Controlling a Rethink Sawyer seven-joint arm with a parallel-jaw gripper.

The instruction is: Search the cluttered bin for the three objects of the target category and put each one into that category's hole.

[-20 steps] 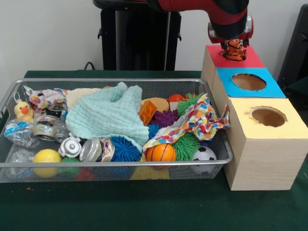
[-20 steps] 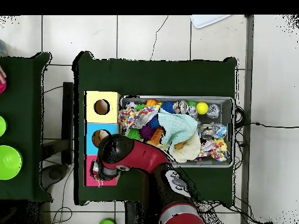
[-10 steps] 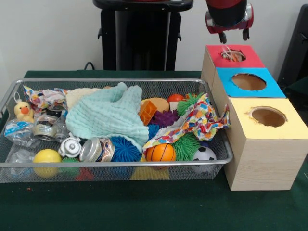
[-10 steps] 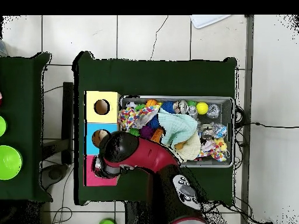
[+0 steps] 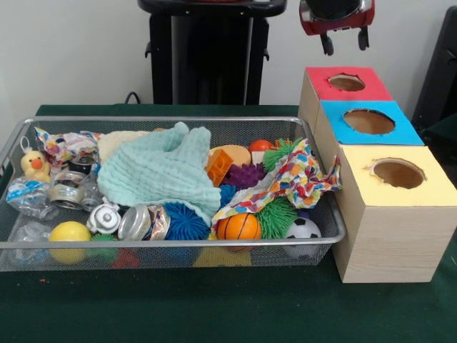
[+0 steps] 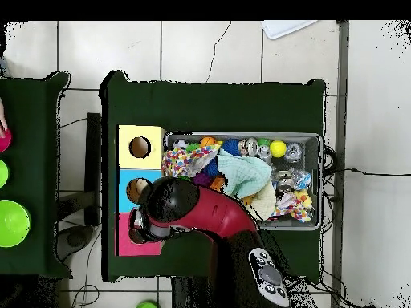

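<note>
My end effector [image 5: 345,44] hangs at the top of the front view, directly above the red-topped hole [image 5: 347,82] and clear of it; its two dark fingertips [image 5: 327,48] stand apart with nothing between them, so it is released and empty. In the overhead view my arm [image 6: 201,212] covers the red end of the wooden box [image 6: 128,245], and the end effector itself shows at its tip. Below the end effector the red hole shows only a dark opening. The blue-topped hole [image 5: 369,121] lies next toward the camera from the end effector, and the yellow-topped hole [image 5: 398,172] beyond that, nearest the camera. The wire mesh bin [image 5: 325,214] sits on the green surface [image 5: 214,307] below and to picture-left of the end effector, touching or just beside the box; I cannot tell which. The yellow duck [image 5: 34,165] lies in the bin's far picture-left corner, well apart from the end effector, at the opposite end of the bin from the box. A cream plush shape [image 5: 118,143] shows partly at the bin's far wall, tucked under the mint cloth [image 5: 163,174], between the duck and the end effector. No tiger shows in the bin. A patterned cloth [image 5: 296,179] drapes over the bin end nearest the box.
</note>
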